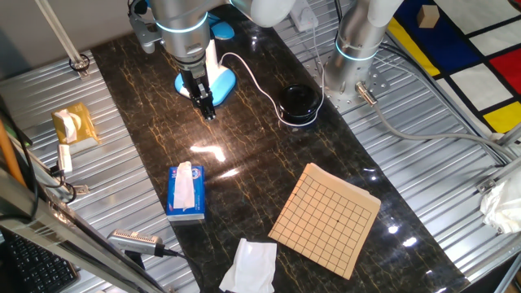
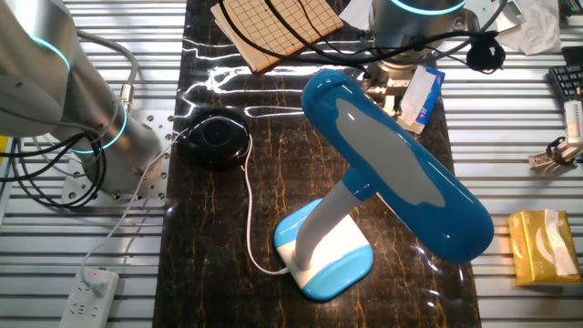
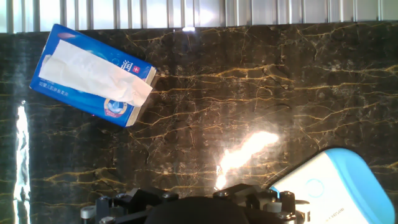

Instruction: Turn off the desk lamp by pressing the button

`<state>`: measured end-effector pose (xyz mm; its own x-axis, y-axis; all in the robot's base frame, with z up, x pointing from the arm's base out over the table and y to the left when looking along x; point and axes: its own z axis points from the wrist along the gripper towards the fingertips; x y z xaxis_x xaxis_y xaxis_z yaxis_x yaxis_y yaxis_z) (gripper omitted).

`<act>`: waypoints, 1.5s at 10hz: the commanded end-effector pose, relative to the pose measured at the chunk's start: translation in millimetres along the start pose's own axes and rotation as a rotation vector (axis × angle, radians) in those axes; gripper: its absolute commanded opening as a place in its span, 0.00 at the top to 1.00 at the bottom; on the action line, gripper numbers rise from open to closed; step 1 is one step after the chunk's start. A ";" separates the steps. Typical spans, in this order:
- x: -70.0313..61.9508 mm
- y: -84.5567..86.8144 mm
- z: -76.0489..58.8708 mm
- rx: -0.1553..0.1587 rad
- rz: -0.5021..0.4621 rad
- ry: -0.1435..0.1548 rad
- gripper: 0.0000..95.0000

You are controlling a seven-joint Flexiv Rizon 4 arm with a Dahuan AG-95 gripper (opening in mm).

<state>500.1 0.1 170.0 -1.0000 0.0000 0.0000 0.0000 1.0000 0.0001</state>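
Observation:
The desk lamp has a light-blue flat base point(image 1: 221, 81), a white neck point(image 1: 212, 55) and a long light-blue head point(image 2: 393, 166). Its base also shows in the other fixed view point(image 2: 330, 262) and at the lower right of the hand view point(image 3: 339, 186), where a round button mark point(image 3: 316, 188) shows on top. A thin white cord point(image 1: 259, 77) runs off the base. My gripper point(image 1: 209, 111) hangs just left of the base's front edge, above the table. Its black fingers are spread wide apart, holding nothing. In the hand view the gripper body point(image 3: 193, 208) shows.
A black round pot point(image 1: 299, 101) stands right of the lamp. A blue tissue box point(image 1: 186, 192), a wooden grid board point(image 1: 326, 218) and a white cloth point(image 1: 251, 264) lie nearer the front. A second robot base point(image 1: 356, 57) stands at the table's far right. Bright glare point(image 3: 249, 152) lies on the tabletop.

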 end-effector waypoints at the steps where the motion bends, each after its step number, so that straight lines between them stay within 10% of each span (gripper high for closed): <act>1: 0.1 -0.1 0.0 0.000 0.000 0.000 1.00; 2: 0.1 0.0 -0.2 -0.031 -0.237 -0.035 1.00; 15: -3.4 7.8 1.6 -0.018 -0.229 -0.030 1.00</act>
<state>504.5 8.6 167.5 -0.9735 -0.2268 -0.0310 -0.2273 0.9737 0.0140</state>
